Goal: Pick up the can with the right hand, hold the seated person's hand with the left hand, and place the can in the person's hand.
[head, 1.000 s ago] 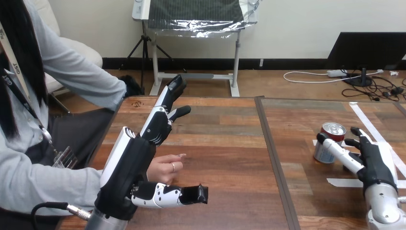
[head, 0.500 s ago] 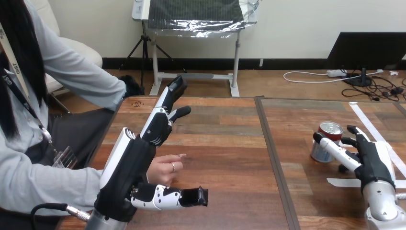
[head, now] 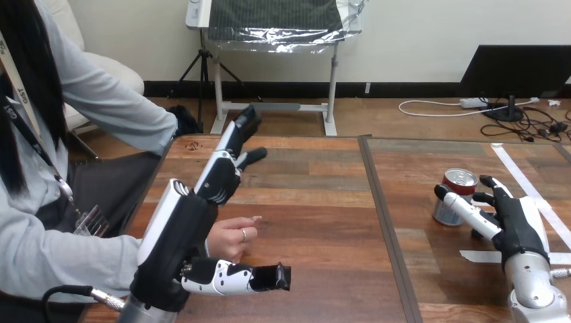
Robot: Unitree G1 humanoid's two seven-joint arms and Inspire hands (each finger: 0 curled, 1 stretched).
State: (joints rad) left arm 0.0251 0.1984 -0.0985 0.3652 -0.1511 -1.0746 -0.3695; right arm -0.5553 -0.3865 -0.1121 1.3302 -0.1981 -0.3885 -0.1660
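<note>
Right hand (head: 510, 219), lower right: thumb and fingers curled round the can (head: 459, 180) | left hand (head: 180, 232), lower left: fingers straight, thumb spread | person's hand (head: 232, 237) beside its palm, ungripped, over the table (head: 323, 202).

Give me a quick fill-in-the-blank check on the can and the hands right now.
1. The right robot hand curls round the ___.
2. The left robot hand is ___, fingers straight, holding nothing.
3. The person's hand is beside the ___ robot hand.
Missing words: can; open; left.
</note>
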